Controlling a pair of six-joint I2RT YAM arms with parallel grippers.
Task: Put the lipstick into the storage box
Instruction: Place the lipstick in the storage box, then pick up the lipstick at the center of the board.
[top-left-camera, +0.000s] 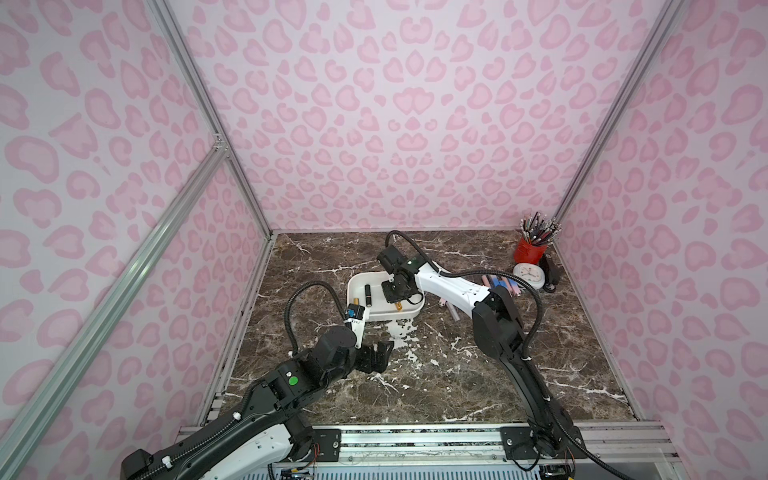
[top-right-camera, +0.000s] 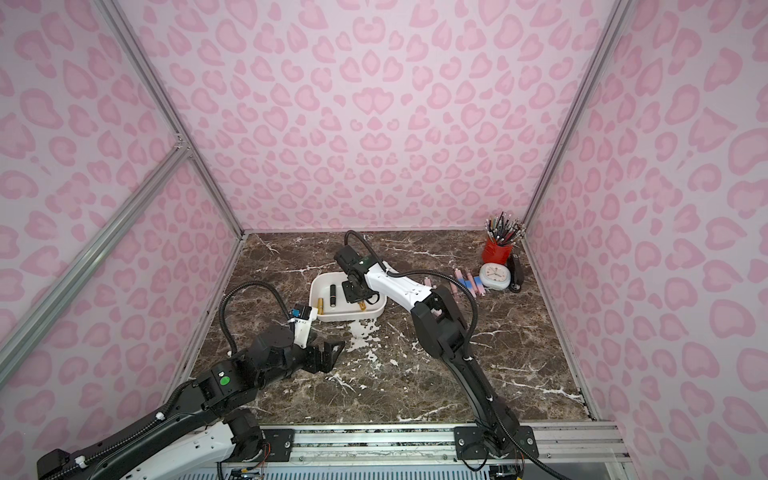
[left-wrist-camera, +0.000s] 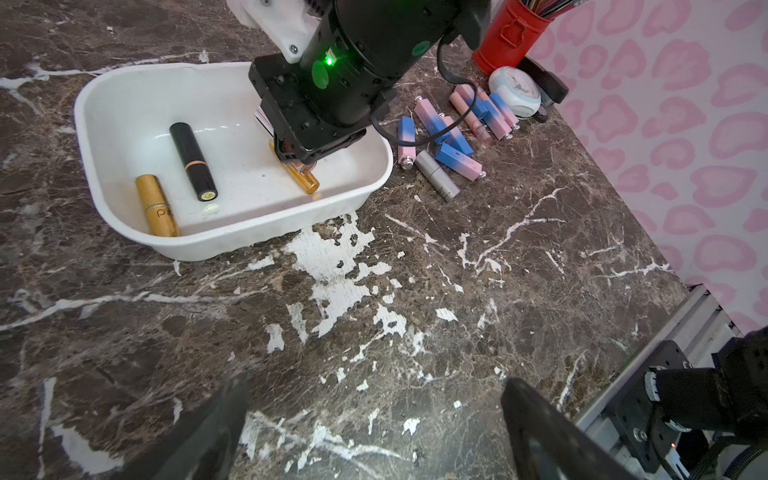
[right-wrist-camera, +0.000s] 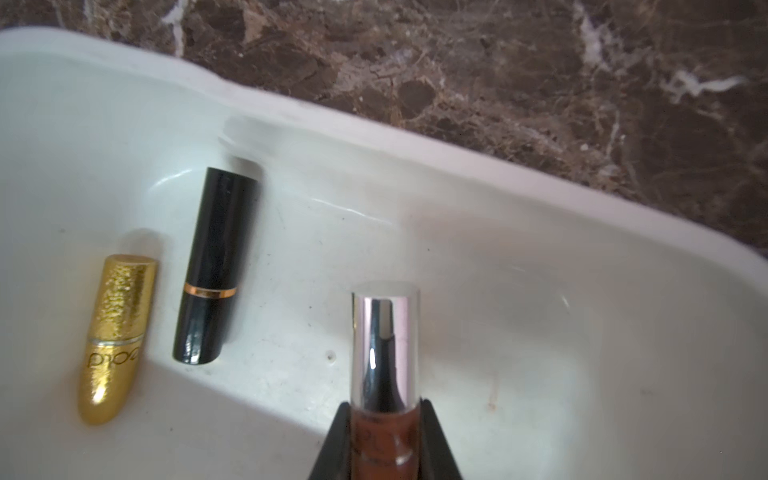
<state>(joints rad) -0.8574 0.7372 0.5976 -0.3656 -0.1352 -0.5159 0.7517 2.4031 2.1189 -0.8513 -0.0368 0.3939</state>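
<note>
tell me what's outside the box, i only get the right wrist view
observer: several pink-and-blue tubes and one grey tube lie on the table beside the box.
operator: where's the left gripper
observer: left gripper is open and empty, over bare table on the robot's side of the box.
operator: how low is my lipstick
observer: right gripper holds the lipstick inside the walls, amber end near the floor; contact unclear.

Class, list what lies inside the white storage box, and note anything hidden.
Inside the storage box: a gold lipstick, a black lipstick, and a silver-capped lipstick held by the right gripper. The floor under that gripper is covered.
</note>
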